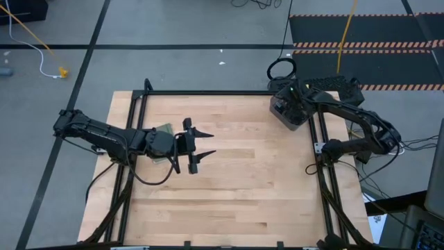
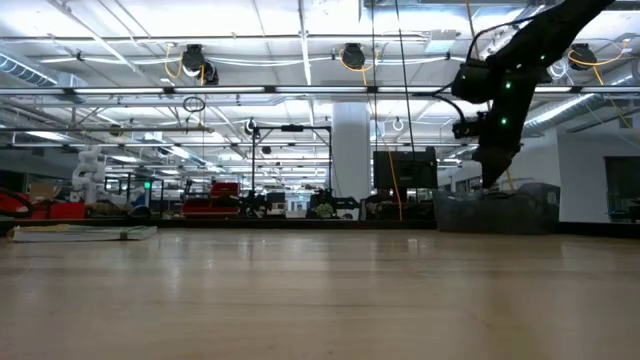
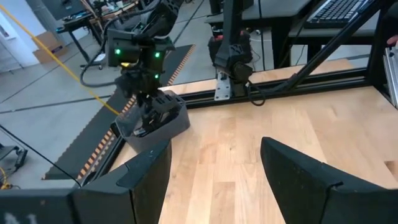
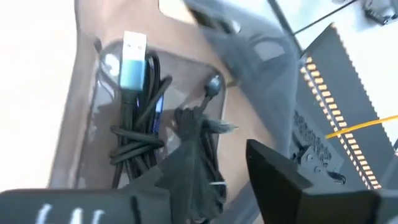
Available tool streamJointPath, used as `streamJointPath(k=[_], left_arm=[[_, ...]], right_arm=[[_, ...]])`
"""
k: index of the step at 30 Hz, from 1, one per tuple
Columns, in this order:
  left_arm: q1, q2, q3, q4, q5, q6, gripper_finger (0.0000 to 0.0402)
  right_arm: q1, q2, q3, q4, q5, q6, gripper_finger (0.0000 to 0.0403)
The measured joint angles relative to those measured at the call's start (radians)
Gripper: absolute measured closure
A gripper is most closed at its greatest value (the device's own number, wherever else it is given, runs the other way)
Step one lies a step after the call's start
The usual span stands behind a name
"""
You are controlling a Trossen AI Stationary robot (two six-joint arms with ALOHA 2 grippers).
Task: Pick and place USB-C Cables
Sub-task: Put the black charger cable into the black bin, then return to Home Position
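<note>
A dark translucent bin (image 1: 280, 117) stands at the table's far right corner. In the right wrist view it holds a black cable bundle (image 4: 138, 93) with a light blue plug, and a second black cable bundle (image 4: 202, 134) beside it. Both lie on the bin's floor. My right gripper (image 4: 233, 168) is open and reaches down into the bin from above, with one finger (image 4: 186, 168) over the second black bundle. It also shows in the high view (image 1: 291, 104), the low view (image 2: 495, 170) and the left wrist view (image 3: 146, 109). My left gripper (image 1: 211, 142) is open and empty above the table's left middle. My right gripper's one finger stands right at the second black bundle in the bin. I cannot tell whether it touches the bundle, because the finger itself covers that place.
A black ring-shaped cord loop (image 1: 281, 68) and a yellow cord (image 1: 345, 38) lie on the floor beyond the far edge. A flat greenish thing (image 1: 165, 130) lies on the table under my left arm. Black frame rails (image 1: 208, 92) run along the table's edges.
</note>
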Motion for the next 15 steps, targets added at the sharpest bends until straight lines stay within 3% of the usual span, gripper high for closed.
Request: streamJointPath(k=[8, 15], left_arm=[[0.000, 0.000, 0.000, 0.003, 0.000, 0.002, 0.0151], [-0.004, 0.000, 0.000, 0.037, 0.000, -0.003, 0.0151]], right_arm=[[0.091, -0.177, 0.000, 0.003, -0.021, 0.105, 0.0241], [0.238, -0.357, 0.000, 0.025, -0.288, 0.250, 0.0254]])
